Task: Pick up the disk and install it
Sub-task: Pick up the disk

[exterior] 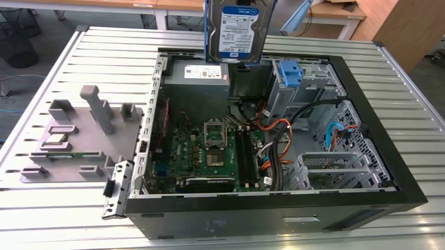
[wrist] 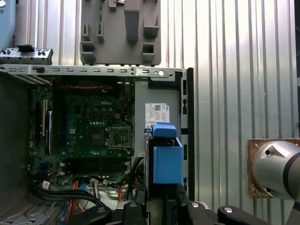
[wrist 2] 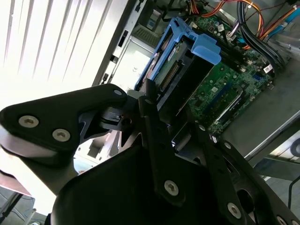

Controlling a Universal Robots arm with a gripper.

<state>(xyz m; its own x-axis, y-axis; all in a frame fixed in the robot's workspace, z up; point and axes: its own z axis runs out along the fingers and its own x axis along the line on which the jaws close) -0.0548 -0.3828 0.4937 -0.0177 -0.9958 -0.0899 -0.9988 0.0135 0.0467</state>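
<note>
Gripper (wrist 2: 172, 110) is closed on the disk (exterior: 240, 31), jaws pressed to its 2 sides near the upper end, nothing else in hand; the disk hangs in the air over the far edge of the open PC case (exterior: 278, 219) as the exterior view shows it, near the drive-cage side of the power supply (exterior: 198, 73), and seems clear of everything below.

Risks, my call: the grip is at 1 end only, so the long free part could swing or creep down w/ any quick move; the lower edge could clip the power supply or the case rim if it comes down early; the orange and black cables (exterior: 266, 124) lie near the drive cage (exterior: 306, 88) and could snag a rail; the cage already has 1 blue bracket (exterior: 291, 69), so a wrong slot or skewed rails = jam.

Orientation: long axis upright, approx. vertical; label face toward the exterior camera; blue rails (wrist: 167, 164) run down both long sides; which end carries the connector I can't tell.
</note>
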